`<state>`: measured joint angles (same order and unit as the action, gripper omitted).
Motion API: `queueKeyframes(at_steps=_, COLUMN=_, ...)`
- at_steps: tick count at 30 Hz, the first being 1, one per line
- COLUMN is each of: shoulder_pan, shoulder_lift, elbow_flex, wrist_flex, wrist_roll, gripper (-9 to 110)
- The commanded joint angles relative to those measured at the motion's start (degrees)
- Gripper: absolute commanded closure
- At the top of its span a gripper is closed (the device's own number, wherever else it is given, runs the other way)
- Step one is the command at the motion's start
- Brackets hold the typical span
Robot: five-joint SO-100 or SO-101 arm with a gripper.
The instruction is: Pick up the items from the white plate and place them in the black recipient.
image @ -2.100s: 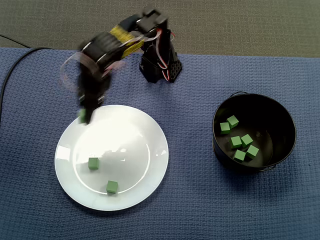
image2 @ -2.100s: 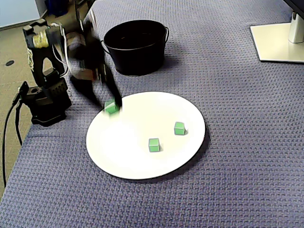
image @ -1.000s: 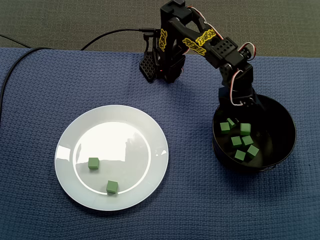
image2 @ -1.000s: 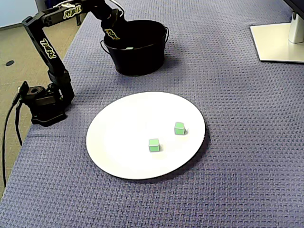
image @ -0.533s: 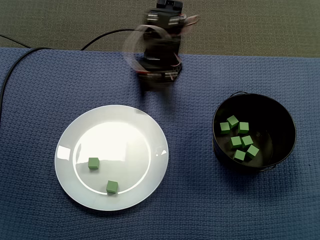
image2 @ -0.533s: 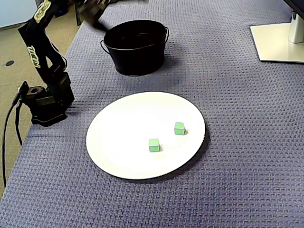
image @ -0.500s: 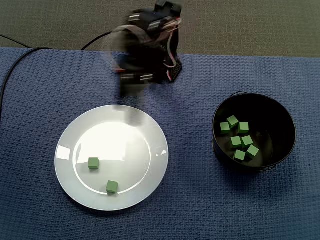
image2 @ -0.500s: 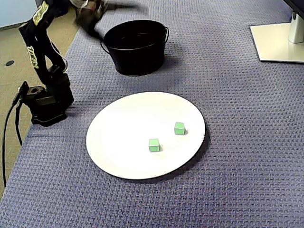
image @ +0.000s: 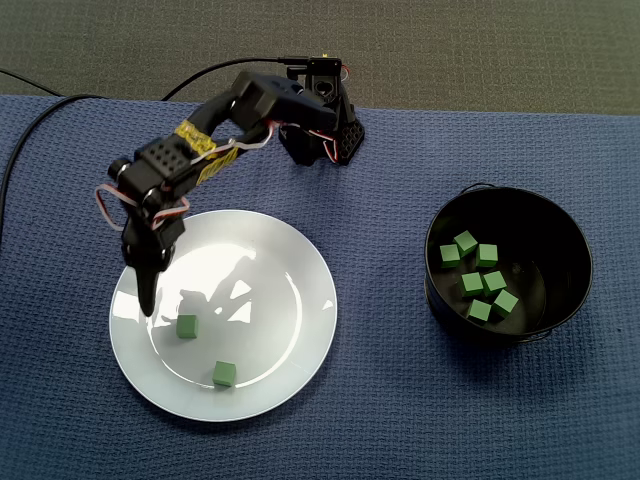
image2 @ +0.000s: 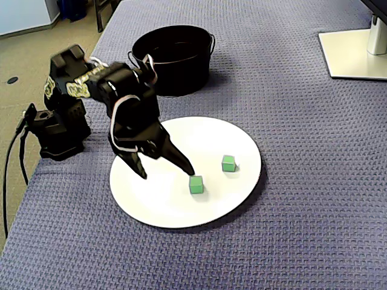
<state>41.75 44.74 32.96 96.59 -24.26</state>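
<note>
1. In a fixed view looking straight down, I see the arm (image: 215, 140) reaching from its base (image: 322, 130) at the far edge of the blue mat (image: 400, 400), down and left over the white plate (image: 290, 300). The gripper (image: 152, 288) hangs nose-down above the plate's left part. From this angle I cannot read how far apart its jaws stand.
2. In that view two pieces lie on the plate. The green cube by the gripper (image: 187, 326) sits just right of the fingertip. The second green cube (image: 224, 374) lies closer to the plate's near rim, apart from the first.
3. The black bucket (image: 565, 250) stands well to the right of the plate. I count seven cubes in the bucket (image: 471, 283), clustered on the left of its floor.
4. In a fixed view from the side, the gripper (image2: 167, 175) is spread wide with nothing between its fingers (image2: 178, 160), which point down at the plate (image2: 199, 211). The right fingertip comes just beside the green cube by the gripper (image2: 196, 184); I cannot tell whether they touch. The other finger hangs over bare plate to the left.
5. In the side view the second green cube (image2: 228, 163) lies to the right and a little farther off, clear of both fingers. The black bucket (image2: 175, 75) stands beyond the plate, its contents hidden from here. A white stand foot (image2: 354, 54) sits at the far right, and a black cable (image2: 11, 163) runs off by the base (image2: 57, 130).
</note>
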Motion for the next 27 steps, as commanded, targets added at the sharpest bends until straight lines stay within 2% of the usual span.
queueKeyframes(at_steps=1, shoulder_pan=-2.6, shoulder_lift=-5.4, elbow_flex=-9.6, wrist_flex=1.0, wrist_roll=-0.4, gripper=59)
queueKeyframes(at_steps=18, shoulder_pan=-9.9, shoulder_lift=-14.0, elbow_flex=-14.0, wrist_flex=-5.3, wrist_roll=-3.5, gripper=60)
queueKeyframes(at_steps=27, shoulder_pan=-11.2, shoulder_lift=-15.1, elbow_flex=-14.0, wrist_flex=-7.2, wrist_roll=-4.0, gripper=79)
